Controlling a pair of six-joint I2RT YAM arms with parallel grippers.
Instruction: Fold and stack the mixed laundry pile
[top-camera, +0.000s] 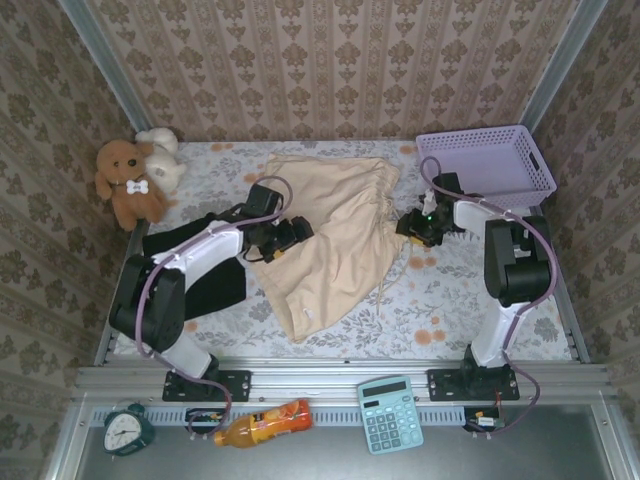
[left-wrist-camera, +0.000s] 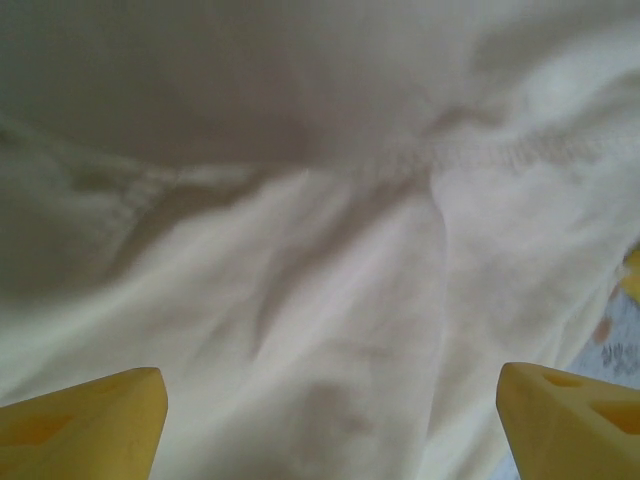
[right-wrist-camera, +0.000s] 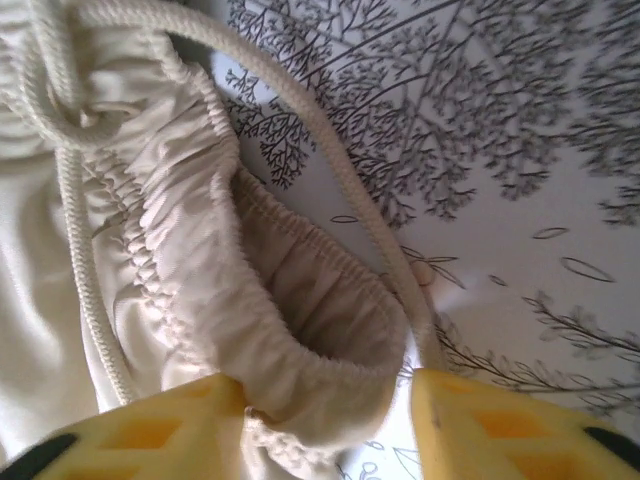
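your left gripper (left-wrist-camera: 330, 440) is released. in its wrist view the two yellow fingertips (left-wrist-camera: 90, 425) sit in the bottom corners of the frame, far apart, with nothing pinched between them. the pale beige piece (left-wrist-camera: 330, 250) spreads beneath them, and a stitched seam runs across the middle of the frame. from the top camera you see that gripper (top-camera: 285, 237) at the left edge of the beige piece (top-camera: 340, 235), which lies spread out in the centre of the frame on the flowered table cover (top-camera: 430, 300). the black piece (top-camera: 215, 290) lies left of centre, flat and partly under your left arm, its right edge close to the beige one.

your right gripper (top-camera: 415, 225) is at the right edge of the beige piece, just left of the lavender basket (top-camera: 490, 160) in the upper right. in its wrist view the gathered waistband (right-wrist-camera: 300, 340) bulges down between the two yellow fingers (right-wrist-camera: 160, 430) at the bottom of the frame. the drawstring (right-wrist-camera: 330, 150) arcs over it towards the right-hand finger. the cloth touches the left-hand finger, but you cannot tell whether the jaws are clamped on it.

the plush toys (top-camera: 135, 180) sit in the upper left of the top view.
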